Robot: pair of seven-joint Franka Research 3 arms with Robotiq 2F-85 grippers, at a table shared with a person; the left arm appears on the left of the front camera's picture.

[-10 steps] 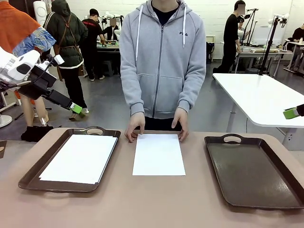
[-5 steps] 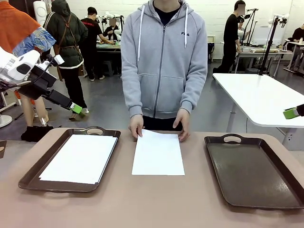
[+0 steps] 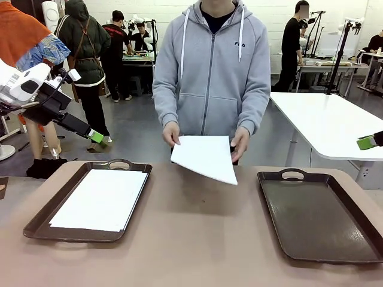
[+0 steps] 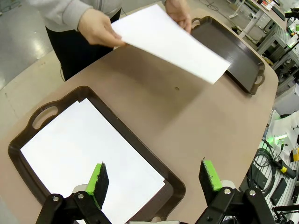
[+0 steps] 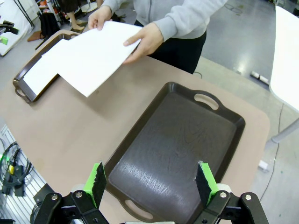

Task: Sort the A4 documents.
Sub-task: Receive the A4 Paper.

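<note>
One A4 sheet (image 3: 205,156) held clear of the bench (image 3: 191,251), tilted, in both of the person's hands (image 3: 171,133), well ahead of both tools. Second sheet (image 4: 84,154) lies flat in the left tray (image 4: 140,154), directly below and ahead of the left tool (image 4: 152,179); its fingers spread wide, nothing between them. Right tool (image 5: 152,182) hangs over the near end of the bare right tray (image 5: 177,149), fingers likewise spread, pinching nothing.
</note>
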